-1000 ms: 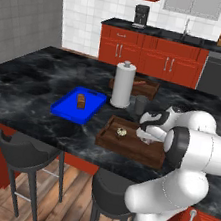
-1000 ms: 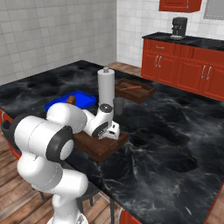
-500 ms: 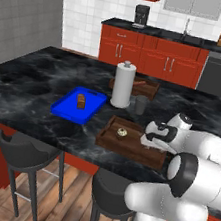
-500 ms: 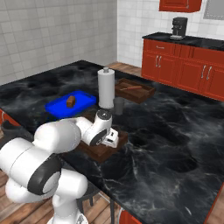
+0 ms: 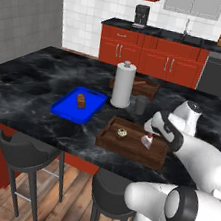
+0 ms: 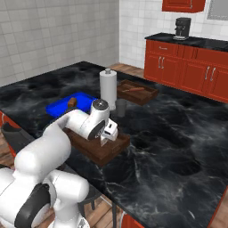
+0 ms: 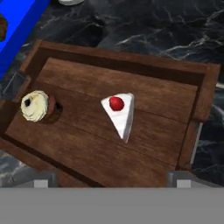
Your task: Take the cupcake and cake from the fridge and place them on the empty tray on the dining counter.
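Brown tray (image 5: 127, 148) sits on the black marble worktop (image 5: 29, 89), near the stool-side edge. On the tray: cupcake (image 7: 37, 106) toward its blue-tray end, cake (image 7: 119, 113) near the middle, lying flat with the red dot up; the two are apart, not touching, and neither touches the rim. Just beside the brown tray, on the cupcake's side, a blue tray (image 5: 65, 106) carries a brown loaf block (image 5: 81, 101). Behind the brown tray stand a white paper-towel roll (image 5: 123, 84) and a small grey cup (image 5: 140, 105), close together; farther back lies a second wooden tray (image 6: 136, 92) with a stick-like thing in it. Two dark stools (image 5: 22, 153) stand below the worktop edge. Gripper (image 5: 150, 137) hangs above the cake end of the brown tray, with nothing between it and the cake. In the hand view the two finger tips (image 7: 41, 181) sit wide apart at the bottom, flanking the tray's near rim; jaws spread, holding nothing, touching nothing.
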### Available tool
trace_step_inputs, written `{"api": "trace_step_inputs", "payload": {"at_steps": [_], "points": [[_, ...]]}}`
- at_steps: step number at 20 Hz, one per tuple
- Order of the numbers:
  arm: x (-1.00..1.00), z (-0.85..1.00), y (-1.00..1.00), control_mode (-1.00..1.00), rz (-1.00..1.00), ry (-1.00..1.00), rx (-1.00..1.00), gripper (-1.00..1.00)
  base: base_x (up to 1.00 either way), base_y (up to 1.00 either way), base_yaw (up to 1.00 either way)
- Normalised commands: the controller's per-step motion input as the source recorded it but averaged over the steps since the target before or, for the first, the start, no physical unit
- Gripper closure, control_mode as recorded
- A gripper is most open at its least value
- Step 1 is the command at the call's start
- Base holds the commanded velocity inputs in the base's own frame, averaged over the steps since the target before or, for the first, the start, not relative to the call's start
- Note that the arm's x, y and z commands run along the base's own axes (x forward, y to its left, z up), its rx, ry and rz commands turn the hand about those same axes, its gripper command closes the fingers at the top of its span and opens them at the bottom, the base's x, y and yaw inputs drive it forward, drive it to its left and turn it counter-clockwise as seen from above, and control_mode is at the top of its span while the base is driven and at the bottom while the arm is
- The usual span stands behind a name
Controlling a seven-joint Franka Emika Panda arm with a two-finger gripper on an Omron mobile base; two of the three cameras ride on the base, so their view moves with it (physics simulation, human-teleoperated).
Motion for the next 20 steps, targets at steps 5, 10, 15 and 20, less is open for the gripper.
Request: {"api": "trace_step_inputs", "payload": {"at_steps": [5, 10, 15, 20], "points": [[-0.2, 1.0, 0.0, -1.0, -0.04, -0.03, 0.02, -1.0, 0.0, 0.0, 0.0], [-0.75, 0.96, 0.0, -1.0, 0.0, -0.19, 0.0, -1.0, 0.0, 0.0, 0.0], [-1.0, 0.5, 0.0, -1.0, 0.0, -0.25, 0.0, -1.0, 0.0, 0.0, 0.0], [-1.0, 0.26, 0.36, -1.0, -0.07, -0.15, 0.0, -1.0, 0.0, 0.0, 0.0]]}}
